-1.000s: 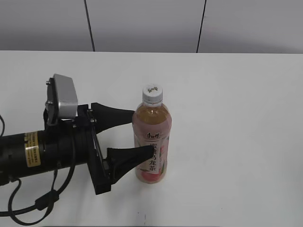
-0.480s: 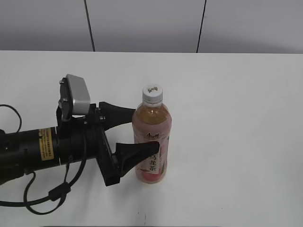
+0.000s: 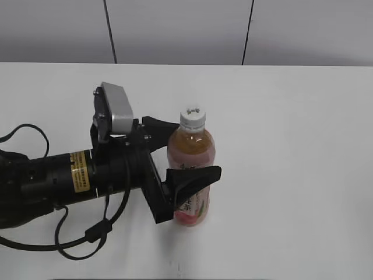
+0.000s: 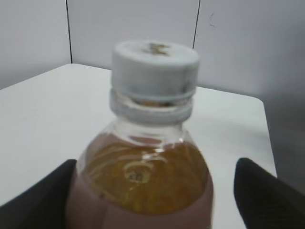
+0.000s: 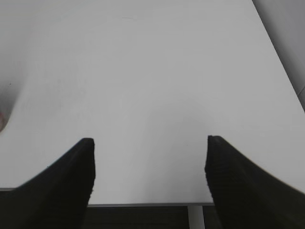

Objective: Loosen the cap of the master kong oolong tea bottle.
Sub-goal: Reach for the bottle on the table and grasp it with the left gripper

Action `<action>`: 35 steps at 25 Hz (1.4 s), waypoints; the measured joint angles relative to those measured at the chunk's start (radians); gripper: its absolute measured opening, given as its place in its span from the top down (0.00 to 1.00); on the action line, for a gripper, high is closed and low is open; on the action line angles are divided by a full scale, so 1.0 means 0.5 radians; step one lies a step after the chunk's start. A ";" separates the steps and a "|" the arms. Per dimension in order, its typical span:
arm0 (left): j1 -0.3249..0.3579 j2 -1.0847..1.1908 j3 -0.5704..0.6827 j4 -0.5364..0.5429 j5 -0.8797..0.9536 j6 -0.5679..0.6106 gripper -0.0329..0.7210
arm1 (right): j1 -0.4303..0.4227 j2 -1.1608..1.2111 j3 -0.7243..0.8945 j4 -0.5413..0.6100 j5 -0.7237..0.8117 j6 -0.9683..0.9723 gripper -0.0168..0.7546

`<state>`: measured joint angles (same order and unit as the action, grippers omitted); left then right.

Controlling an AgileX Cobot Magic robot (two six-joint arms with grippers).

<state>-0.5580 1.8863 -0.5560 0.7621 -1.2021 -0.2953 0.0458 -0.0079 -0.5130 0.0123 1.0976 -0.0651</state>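
The master kong oolong tea bottle (image 3: 187,153) stands upright near the middle of the white table, with amber tea and a pink label. Its white cap (image 3: 193,116) is on, with a dark logo on top. My left gripper (image 3: 197,147) is open with one black finger on each side of the bottle's body, below the shoulder. In the left wrist view the bottle (image 4: 143,181) fills the space between the fingers (image 4: 156,164), and the cap (image 4: 155,71) sits above. A gap shows at the right finger. My right gripper (image 5: 150,142) is open and empty over bare table.
The white table (image 3: 291,146) is backed by a grey panelled wall (image 3: 175,29). The left arm's black body and cable (image 3: 58,181) lie across the front left. In the right wrist view the table's near edge (image 5: 143,203) runs just under the fingers.
My left arm has moved right, and its open fingers now reach around the bottle's body instead of ending at its left side. The bottle has shifted slightly to the right.
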 joint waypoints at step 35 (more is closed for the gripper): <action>-0.006 0.135 -0.002 -0.117 -0.014 0.006 0.35 | 0.000 0.000 0.000 0.000 0.000 0.000 0.27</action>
<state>-0.5609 1.9538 -0.5567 0.7034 -1.2091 -0.2921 0.0458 -0.0079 -0.5130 0.0123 1.0976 -0.0651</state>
